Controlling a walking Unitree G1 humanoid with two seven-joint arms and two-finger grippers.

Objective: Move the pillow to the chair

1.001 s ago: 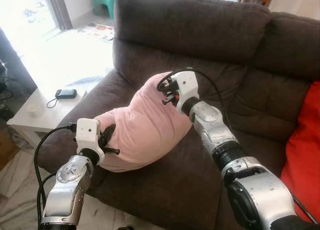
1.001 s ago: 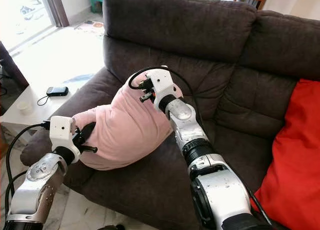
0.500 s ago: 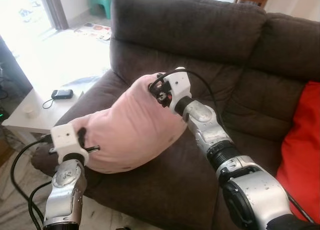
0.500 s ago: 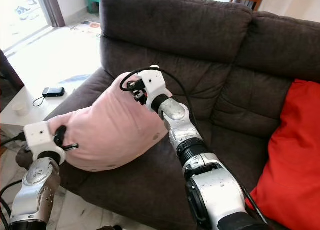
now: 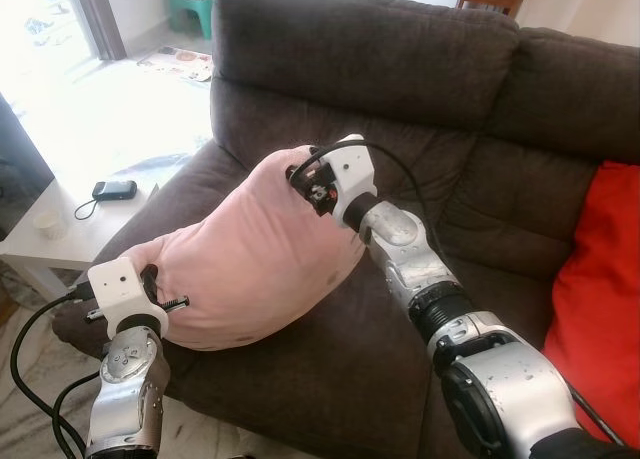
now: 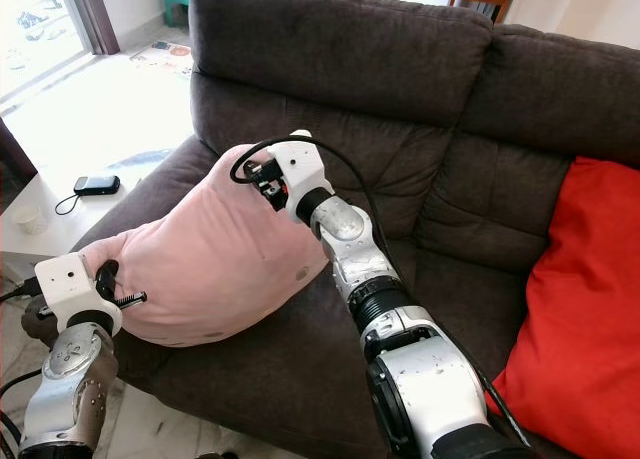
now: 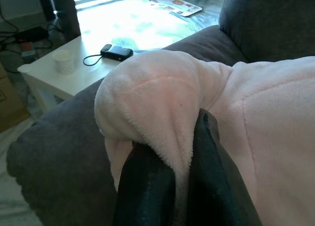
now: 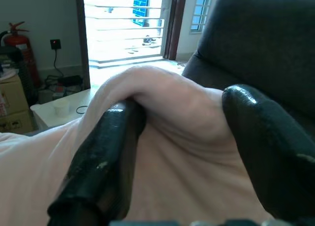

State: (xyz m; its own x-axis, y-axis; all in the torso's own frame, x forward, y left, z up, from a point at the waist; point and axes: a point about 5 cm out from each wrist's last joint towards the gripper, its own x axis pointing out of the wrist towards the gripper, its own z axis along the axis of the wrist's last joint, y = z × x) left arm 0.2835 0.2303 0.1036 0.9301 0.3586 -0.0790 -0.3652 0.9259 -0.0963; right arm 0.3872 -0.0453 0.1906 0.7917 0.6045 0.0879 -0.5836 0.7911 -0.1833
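white tabletop (image 5: 60, 249) far left with a phone (image 5: 108, 190) and small cup (image 5: 50, 225) on it, just beside the sofa arm; left gripper (image 7: 184, 177) has its fingers (image 7: 147, 186) pinched tight on a fold at the pink pillow's (image 5: 255, 254) lower-left corner, fabric bulging over the tips; pillow is draped over the brown sofa's (image 5: 400, 69) left seat, looks partly raised, underside seems to touch the cushion; right gripper (image 8: 182, 132) at the upper-right end, fingers (image 8: 103, 152) part open around a thick bunch of plush, clamped on it; red cushion (image 5: 600, 289) far right, well apart; step in hand reads as lifting the pillow clear to carry it, chair can't be picked out here; advice: raise both ends together and keep them level so the soft middle doesn't sag and drag on the seat, keep both pinches firm since each only has a fold, clear the sofa arm and the tabletop before turning
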